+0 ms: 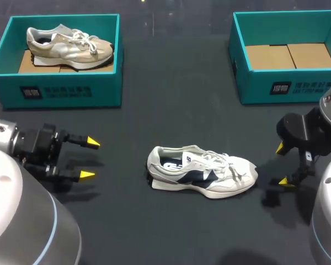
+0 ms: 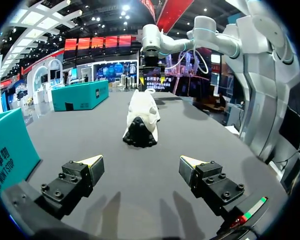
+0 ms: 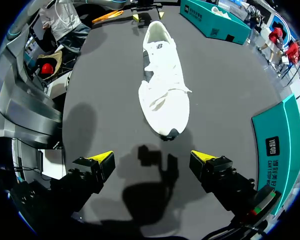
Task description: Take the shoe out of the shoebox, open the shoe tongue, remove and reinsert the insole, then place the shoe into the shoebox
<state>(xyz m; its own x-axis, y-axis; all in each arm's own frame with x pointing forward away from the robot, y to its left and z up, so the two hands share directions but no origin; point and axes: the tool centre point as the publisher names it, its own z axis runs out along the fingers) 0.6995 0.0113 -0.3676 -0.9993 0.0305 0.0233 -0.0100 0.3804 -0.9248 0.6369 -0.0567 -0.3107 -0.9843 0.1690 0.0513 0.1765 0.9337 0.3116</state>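
Flanking the white shoe (image 1: 201,178), already out of the empty shoebox (image 1: 289,88) beyond its toe, you had the left gripper (image 1: 90,159) off its heel and the right gripper (image 1: 282,164) off its toe, both spread wide and empty, probably to brace and open it.
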